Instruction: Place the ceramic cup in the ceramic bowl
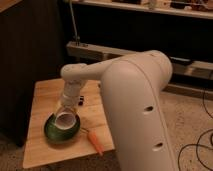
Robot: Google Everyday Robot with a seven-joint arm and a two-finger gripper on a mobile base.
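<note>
The green ceramic bowl (54,133) sits on the wooden table (42,100) near its front. The white ceramic cup (65,118) is in the middle of the bowl, mouth tilted toward the camera. My gripper (69,104) reaches down from the white arm (135,100) and is opening around the cup from above and behind. I cannot tell whether the cup touches the bowl's inside.
An orange carrot (94,141) lies on the table right of the bowl. A small dark object (80,101) sits behind the gripper. A dark cabinet (25,55) stands left, a shelf rack (130,50) behind. Cables lie on the floor at right.
</note>
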